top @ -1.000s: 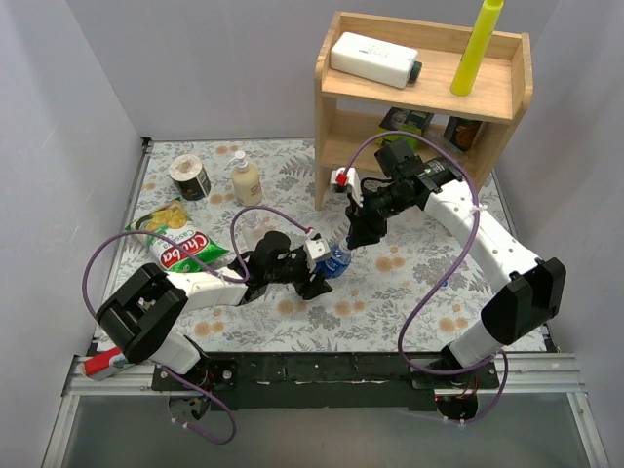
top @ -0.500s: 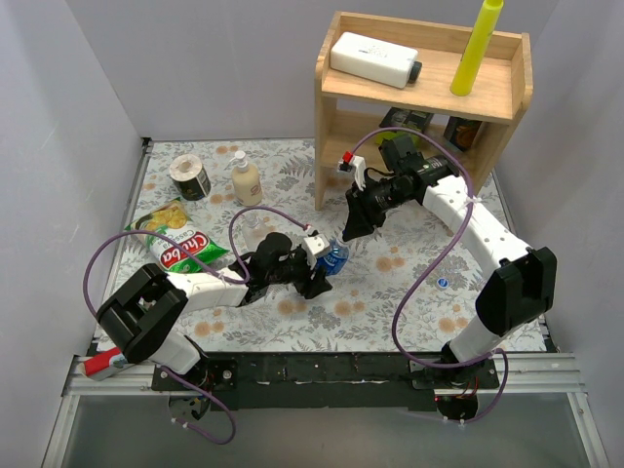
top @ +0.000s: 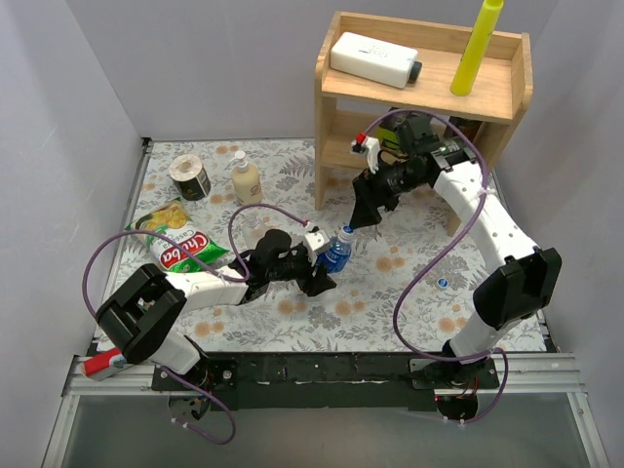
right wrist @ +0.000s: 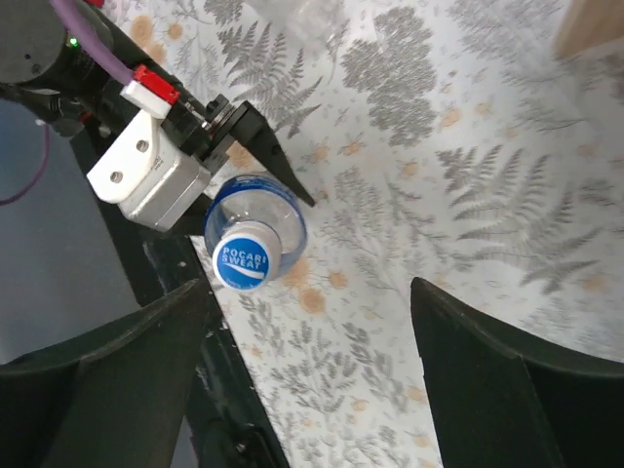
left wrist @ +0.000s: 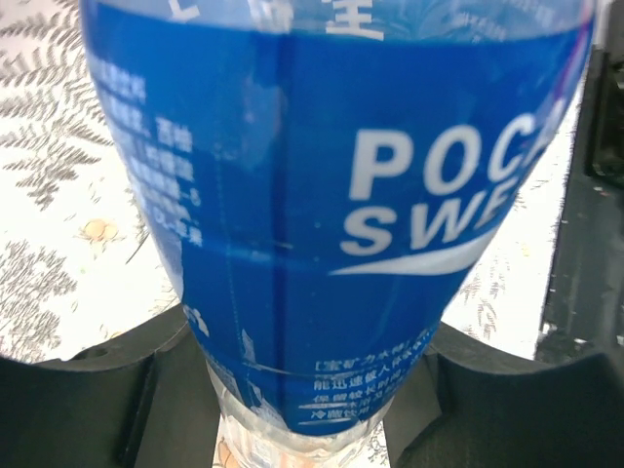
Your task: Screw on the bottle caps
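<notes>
Pinches the blue-labelled bottle [top: 336,255] low on its body between the left fingers [left wrist: 78,409], over the middle of the floral counter [top: 419,292]. Holds its long axis close to vertical, leaning slightly toward the far right, with the blue cap [right wrist: 244,259] seated on the neck and pointing up. Hangs the right fingers [right wrist: 107,380] spread wide and empty above that cap, apart from it. Has a second blue cap [top: 442,284] loose on the counter to the right, well apart. Has the wooden shelf [top: 419,93] close behind, with the snack bag [top: 180,246], cream bottle [top: 246,181] and tape roll [top: 189,175] off to the left.
</notes>
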`<state>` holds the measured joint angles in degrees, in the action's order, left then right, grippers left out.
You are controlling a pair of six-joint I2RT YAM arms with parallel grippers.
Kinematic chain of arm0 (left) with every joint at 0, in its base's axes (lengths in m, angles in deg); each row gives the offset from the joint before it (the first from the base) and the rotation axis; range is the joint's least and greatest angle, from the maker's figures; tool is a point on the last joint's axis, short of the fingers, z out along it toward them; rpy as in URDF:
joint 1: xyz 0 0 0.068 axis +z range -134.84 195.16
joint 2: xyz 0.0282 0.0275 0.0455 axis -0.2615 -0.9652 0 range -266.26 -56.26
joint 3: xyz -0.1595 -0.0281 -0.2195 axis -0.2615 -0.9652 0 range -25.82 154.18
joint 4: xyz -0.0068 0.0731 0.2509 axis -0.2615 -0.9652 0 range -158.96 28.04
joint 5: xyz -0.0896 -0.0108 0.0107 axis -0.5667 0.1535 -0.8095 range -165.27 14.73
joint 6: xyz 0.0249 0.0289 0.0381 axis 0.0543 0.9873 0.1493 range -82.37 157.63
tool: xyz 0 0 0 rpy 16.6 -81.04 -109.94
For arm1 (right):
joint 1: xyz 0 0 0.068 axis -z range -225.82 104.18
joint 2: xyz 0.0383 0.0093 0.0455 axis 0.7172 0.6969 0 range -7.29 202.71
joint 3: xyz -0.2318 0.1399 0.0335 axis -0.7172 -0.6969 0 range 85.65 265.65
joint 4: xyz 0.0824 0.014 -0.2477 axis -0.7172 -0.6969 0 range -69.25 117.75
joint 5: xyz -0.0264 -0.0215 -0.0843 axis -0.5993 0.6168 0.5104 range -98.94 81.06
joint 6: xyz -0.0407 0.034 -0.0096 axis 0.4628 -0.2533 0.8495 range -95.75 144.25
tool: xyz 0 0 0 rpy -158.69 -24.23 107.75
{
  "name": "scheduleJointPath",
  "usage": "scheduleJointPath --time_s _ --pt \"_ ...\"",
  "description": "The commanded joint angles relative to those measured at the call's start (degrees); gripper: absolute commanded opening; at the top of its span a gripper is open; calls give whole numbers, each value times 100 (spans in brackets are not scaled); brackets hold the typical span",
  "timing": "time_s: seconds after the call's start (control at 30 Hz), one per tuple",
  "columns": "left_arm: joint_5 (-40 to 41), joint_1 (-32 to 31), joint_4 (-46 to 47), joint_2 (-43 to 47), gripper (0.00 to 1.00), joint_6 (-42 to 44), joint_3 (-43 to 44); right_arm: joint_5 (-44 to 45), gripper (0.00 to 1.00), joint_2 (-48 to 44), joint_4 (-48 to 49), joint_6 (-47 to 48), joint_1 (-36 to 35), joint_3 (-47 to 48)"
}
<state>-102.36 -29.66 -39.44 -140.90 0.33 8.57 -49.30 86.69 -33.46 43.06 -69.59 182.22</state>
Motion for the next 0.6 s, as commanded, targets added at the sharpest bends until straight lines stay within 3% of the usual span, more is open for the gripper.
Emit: scheduleJointPath --time_s 0.0,0.13,0.17,0.3,0.43,0.57 --pt "-682 61 -344 132 0 249 305 -68 91 -37 -996 903 215 1159" --pt "-1516 78 -977 -61 0 959 656 -481 92 -580 -1385 2563 189 742" --pt "-1675 87 -1335 -105 0 1266 735 -473 93 -773 -1385 3471 75 531" --pt "-2054 96 -2882 -508 0 3111 1446 176 89 -1827 -1341 5408 -636 -638" --pt "-2116 122 -4227 -860 0 4545 2132 748 84 -2199 -928 5827 -1226 -1298" --pt "-2125 114 -4265 -870 0 4670 2186 845 76 -2252 -901 6152 -1385 -1378"
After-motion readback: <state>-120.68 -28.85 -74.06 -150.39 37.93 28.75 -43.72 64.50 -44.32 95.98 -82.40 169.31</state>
